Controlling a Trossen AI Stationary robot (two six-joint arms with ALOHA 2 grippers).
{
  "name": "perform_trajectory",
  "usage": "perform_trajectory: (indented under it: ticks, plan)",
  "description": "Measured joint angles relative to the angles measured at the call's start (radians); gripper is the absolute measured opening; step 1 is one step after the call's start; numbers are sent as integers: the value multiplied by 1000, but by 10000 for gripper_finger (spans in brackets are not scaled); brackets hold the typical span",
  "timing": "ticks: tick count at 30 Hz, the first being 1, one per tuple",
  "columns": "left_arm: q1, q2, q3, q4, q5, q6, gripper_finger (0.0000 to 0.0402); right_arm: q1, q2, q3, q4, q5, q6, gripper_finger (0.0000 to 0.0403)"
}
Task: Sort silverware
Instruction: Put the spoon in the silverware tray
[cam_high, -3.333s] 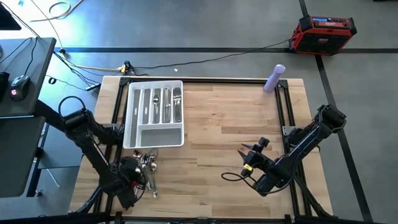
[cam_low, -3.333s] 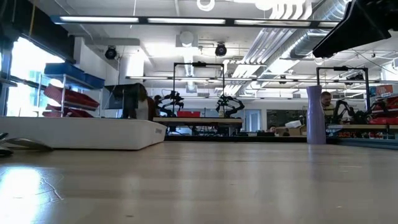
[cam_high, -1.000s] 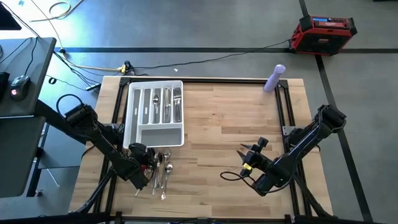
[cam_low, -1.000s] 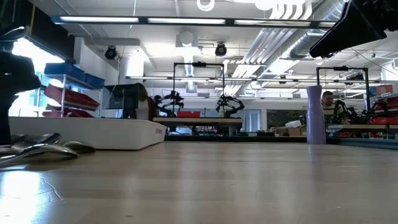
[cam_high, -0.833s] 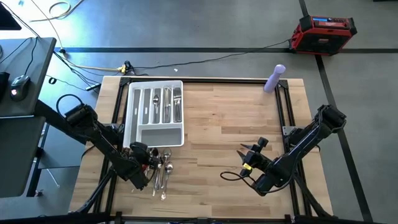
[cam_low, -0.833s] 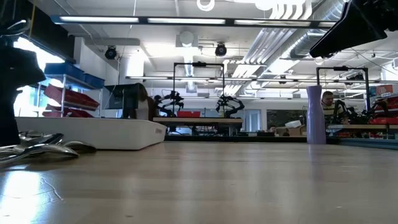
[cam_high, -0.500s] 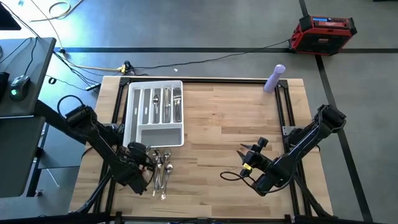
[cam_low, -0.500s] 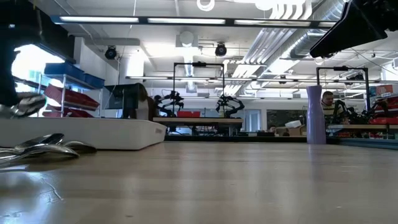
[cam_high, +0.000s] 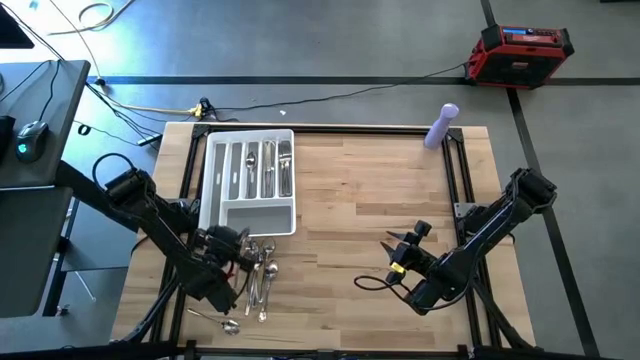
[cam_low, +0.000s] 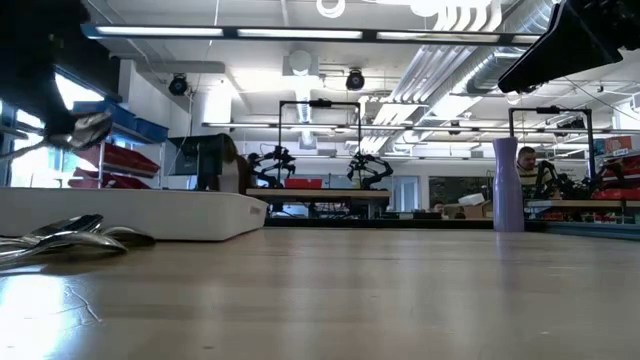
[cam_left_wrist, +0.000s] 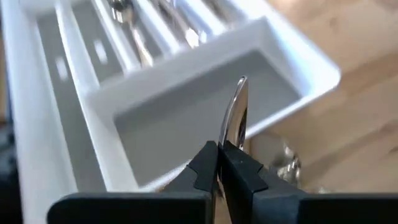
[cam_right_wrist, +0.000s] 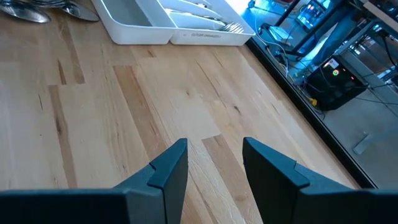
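Your left gripper (cam_left_wrist: 217, 158) is clamped shut on one piece of silverware (cam_left_wrist: 234, 118), lifted clear of the table; in the left wrist view its slim shiny length runs straight out from between the fingers, so its long axis follows the gripper's own line. Whether it is a spoon, fork or knife you cannot tell there; the low view shows a rounded shiny end (cam_low: 90, 127) up in the air at the left, which suggests a spoon. What the coming move turns on is this: the white tray (cam_high: 214, 222) lies directly ahead of the held piece, with its wide cross compartment (cam_left_wrist: 205, 121) nearest and the long narrow slots (cam_left_wrist: 134, 28) beyond it, already holding some cutlery. The piece points roughly along those slots, so I judge you need to carry it forward over the wide compartment to the matching slot without much turning. The rest of the loose silverware (cam_high: 258, 272) lies in a small pile on the wood just beside the tray's near end, close by the left gripper, with one more piece (cam_high: 222, 324) apart near the table edge. Your right gripper (cam_right_wrist: 214, 168) waits well off to the right, its fingers parted and holding nothing, so the left arm is clearly the nearer one.
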Motion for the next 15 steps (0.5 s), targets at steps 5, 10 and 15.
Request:
perform_trajectory:
  ticks: [5, 10, 15]
  plan:
    - [27, -9, 92, -133, -180, 43, 0, 0, 0, 0, 0, 0, 0, 138]
    - [150, -65, 115, -135, -396, 285, 0, -2, 0, 0, 0, 2, 0, 138]
    - [326, -96, 111, -139, -517, 563, 0, -6, 0, 0, 0, 4, -11, 138]
